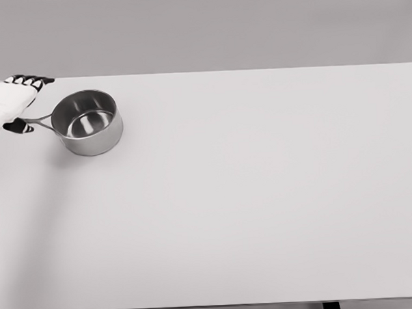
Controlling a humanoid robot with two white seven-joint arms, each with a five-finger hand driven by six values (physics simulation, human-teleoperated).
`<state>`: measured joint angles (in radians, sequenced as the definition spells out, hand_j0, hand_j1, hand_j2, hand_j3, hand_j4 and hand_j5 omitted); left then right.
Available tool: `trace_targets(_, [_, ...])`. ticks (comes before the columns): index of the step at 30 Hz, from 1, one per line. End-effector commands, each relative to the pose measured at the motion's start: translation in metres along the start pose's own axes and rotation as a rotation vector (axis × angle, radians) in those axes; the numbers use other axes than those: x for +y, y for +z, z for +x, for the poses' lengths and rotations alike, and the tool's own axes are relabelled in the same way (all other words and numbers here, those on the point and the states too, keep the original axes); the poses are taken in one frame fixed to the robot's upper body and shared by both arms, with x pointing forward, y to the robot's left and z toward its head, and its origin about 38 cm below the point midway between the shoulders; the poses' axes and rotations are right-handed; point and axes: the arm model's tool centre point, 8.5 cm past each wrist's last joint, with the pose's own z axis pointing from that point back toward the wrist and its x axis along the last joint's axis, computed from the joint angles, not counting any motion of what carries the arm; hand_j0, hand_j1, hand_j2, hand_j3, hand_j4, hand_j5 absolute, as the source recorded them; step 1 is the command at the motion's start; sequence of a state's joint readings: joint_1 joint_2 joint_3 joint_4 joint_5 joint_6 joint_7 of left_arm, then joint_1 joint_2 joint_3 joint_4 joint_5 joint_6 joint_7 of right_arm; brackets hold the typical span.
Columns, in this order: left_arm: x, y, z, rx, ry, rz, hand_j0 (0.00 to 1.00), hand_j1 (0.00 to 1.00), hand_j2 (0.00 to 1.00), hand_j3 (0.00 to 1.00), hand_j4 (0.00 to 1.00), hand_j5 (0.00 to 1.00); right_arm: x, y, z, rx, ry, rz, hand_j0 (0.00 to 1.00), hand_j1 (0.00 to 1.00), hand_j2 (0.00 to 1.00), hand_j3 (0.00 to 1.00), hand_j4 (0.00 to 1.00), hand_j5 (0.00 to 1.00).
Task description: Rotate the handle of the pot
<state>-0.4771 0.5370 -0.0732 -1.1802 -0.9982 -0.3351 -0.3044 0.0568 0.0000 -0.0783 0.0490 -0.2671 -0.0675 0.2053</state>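
Sitting at the upper left of the frame on the white table, we find the steel saucepan, its handle pointing left. Our left hand covers the handle's end, fingers stretched out and open, though the grip is partly hidden.

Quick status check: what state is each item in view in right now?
pot: upright, empty, at the table's far left
pot handle: pointing left, toward the left hand
left hand: at the handle's end, grip unclear
table: bearing only the pot
right hand: out of view
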Motion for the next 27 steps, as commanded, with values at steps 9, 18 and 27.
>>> trace_targets(9, [0.008,0.003,0.006,-0.021,-0.007,0.026,1.00,1.00,1.00,1.00,1.00,1.00,0.000,0.000,0.000,0.000,0.000,0.000,1.00,1.00,1.00,1.00,1.00,1.00])
trace_targets(18, [0.007,0.012,0.019,-0.052,-0.019,0.051,1.00,1.00,1.00,1.00,1.00,1.00,0.000,0.000,0.000,0.000,0.000,0.000,1.00,1.00,1.00,1.00,1.00,1.00])
trace_targets(27, [0.014,0.050,0.018,-0.049,-0.017,0.126,1.00,1.00,1.00,1.00,1.00,1.00,0.000,0.000,0.000,0.000,0.000,0.000,1.00,1.00,1.00,1.00,1.00,1.00])
